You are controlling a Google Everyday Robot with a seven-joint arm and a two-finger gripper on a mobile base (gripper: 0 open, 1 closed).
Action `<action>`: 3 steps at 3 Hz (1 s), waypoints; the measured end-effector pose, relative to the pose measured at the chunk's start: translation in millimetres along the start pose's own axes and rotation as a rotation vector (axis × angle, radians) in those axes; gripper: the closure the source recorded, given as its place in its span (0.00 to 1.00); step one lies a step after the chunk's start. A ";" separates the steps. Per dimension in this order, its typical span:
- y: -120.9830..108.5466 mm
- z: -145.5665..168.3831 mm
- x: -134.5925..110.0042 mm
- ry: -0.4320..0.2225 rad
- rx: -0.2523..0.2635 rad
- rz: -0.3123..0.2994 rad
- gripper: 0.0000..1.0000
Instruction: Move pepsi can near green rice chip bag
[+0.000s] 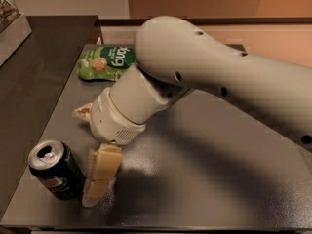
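The pepsi can, black with a silver top, stands upright at the front left of the dark table. The green rice chip bag lies flat at the back left, its right part hidden behind the arm. My gripper hangs low just right of the can, open and empty. One cream finger points down at the table right beside the can's right side. The other finger sticks out to the left, behind the can. The can is not between the fingers.
The big white arm crosses the table from the right and covers its middle. The table's front edge runs just below the can. A darker counter lies to the left, with a tray at its far corner.
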State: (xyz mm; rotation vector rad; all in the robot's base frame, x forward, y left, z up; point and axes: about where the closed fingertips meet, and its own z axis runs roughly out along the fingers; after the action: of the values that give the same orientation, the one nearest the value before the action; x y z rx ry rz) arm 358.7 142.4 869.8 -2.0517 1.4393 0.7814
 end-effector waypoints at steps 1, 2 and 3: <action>5.4 12.4 -14.4 -0.033 -0.057 -0.014 0.00; 13.2 19.1 -25.8 -0.068 -0.107 -0.022 0.00; 14.5 21.9 -35.5 -0.099 -0.132 -0.026 0.17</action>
State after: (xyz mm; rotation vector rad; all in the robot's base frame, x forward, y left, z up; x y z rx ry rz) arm 331.7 176.3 878.3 -2.0933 1.3362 0.9767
